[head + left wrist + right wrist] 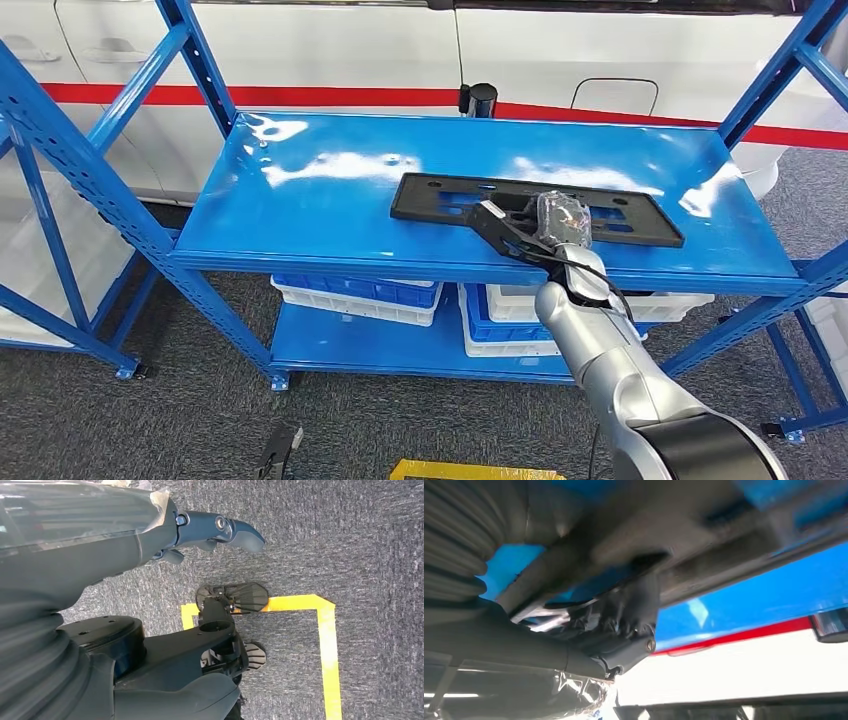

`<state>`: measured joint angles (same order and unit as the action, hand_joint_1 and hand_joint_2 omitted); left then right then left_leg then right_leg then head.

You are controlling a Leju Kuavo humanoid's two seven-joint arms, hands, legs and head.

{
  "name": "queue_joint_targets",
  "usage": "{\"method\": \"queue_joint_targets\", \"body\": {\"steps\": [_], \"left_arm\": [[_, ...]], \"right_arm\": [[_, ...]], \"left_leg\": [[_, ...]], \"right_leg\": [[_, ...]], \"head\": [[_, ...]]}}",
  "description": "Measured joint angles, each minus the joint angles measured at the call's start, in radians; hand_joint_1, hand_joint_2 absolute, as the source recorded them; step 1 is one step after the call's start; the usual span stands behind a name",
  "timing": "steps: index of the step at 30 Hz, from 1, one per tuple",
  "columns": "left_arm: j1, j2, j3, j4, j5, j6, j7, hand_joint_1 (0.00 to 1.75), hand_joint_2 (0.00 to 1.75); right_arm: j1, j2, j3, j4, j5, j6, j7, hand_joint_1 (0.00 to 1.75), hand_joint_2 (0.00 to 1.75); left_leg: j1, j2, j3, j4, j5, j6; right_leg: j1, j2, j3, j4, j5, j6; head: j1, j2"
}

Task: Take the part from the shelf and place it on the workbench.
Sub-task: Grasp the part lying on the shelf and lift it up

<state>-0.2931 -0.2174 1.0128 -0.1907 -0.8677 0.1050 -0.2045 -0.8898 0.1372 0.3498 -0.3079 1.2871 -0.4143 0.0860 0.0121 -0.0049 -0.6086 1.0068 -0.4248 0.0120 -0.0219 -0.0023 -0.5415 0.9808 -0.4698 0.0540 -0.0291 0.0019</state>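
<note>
A flat black rectangular part with slots lies on the top board of the blue shelf, right of its middle. My right hand, partly wrapped in clear film, reaches over the shelf's front edge onto the part's near long edge. In the right wrist view, which is blurred, its dark fingers curl around the part's edge. The part still looks flat on the board. My left hand hangs over the grey carpet, fingers apart, holding nothing.
White and blue bins stand on the lower shelf board. Blue uprights and braces flank the shelf. A white vehicle body with a red stripe stands behind. Yellow tape marks the carpet.
</note>
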Motion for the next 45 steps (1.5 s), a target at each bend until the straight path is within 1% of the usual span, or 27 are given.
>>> {"method": "queue_joint_targets", "body": {"steps": [16, 25, 27, 32, 34, 38, 45], "left_arm": [[-0.001, 0.0, 0.0, 0.0, -0.005, 0.0, 0.0, 0.0, 1.75], [-0.003, 0.0, 0.0, 0.0, -0.009, -0.031, -0.024, 0.0, 1.75], [-0.003, 0.0, 0.0, 0.0, -0.012, -0.03, -0.022, 0.0, 1.75], [-0.003, 0.0, 0.0, 0.0, -0.02, -0.006, -0.018, 0.0, 1.75], [-0.002, 0.0, 0.0, 0.0, -0.021, 0.0, -0.018, 0.0, 1.75], [-0.002, 0.001, 0.0, 0.0, -0.023, 0.011, -0.019, 0.0, 1.75], [-0.001, 0.001, 0.001, 0.0, -0.023, 0.015, -0.035, 0.0, 1.75]], "right_arm": [[0.001, 0.003, -0.014, 0.0, 0.013, -0.024, -0.021, 1.75, 1.75], [0.001, 0.003, -0.027, 0.0, 0.023, -0.033, -0.023, 1.75, 1.75], [0.001, 0.004, -0.027, 0.0, 0.031, -0.061, -0.024, 1.75, 1.75], [-0.001, 0.009, -0.029, -0.011, 0.058, -0.208, -0.058, 1.75, 1.75], [-0.006, 0.014, -0.03, -0.021, 0.065, -0.246, -0.071, 1.75, 1.75], [-0.017, 0.023, -0.035, -0.061, 0.088, -0.27, -0.098, 1.75, 1.75], [-0.013, 0.048, -0.043, -0.192, 0.128, -0.276, -0.151, 1.75, 1.75]], "left_leg": [[0.0, 0.0, 0.0, 0.0, 0.0, 0.0], [0.0, 0.0, 0.0, 0.0, 0.0, 0.0], [0.0, 0.0, 0.0, 0.0, 0.0, 0.0], [0.0, 0.0, 0.0, 0.0, 0.0, 0.0], [0.0, 0.0, 0.0, 0.0, 0.0, 0.0], [0.0, 0.0, -0.001, 0.0, 0.0, 0.0], [0.0, 0.0, -0.001, 0.0, 0.0, 0.0]], "right_leg": [[0.0, 0.0, 0.0, 0.0, 0.0, 0.0], [0.0, 0.0, 0.0, 0.0, 0.0, 0.0], [0.0, 0.0, 0.0, 0.0, 0.0, 0.0], [0.0, 0.0, 0.0, 0.0, 0.0, 0.0], [0.0, 0.0, 0.0, 0.0, 0.0, 0.0], [0.0, 0.0, 0.0, 0.0, 0.0, 0.0], [0.0, 0.0, -0.001, 0.001, 0.0, 0.0]], "head": [[0.0, 0.0], [0.0, 0.0], [0.0, 0.0], [0.0, 0.0], [0.0, 0.0], [0.0, 0.0], [0.0, 0.0]]}}
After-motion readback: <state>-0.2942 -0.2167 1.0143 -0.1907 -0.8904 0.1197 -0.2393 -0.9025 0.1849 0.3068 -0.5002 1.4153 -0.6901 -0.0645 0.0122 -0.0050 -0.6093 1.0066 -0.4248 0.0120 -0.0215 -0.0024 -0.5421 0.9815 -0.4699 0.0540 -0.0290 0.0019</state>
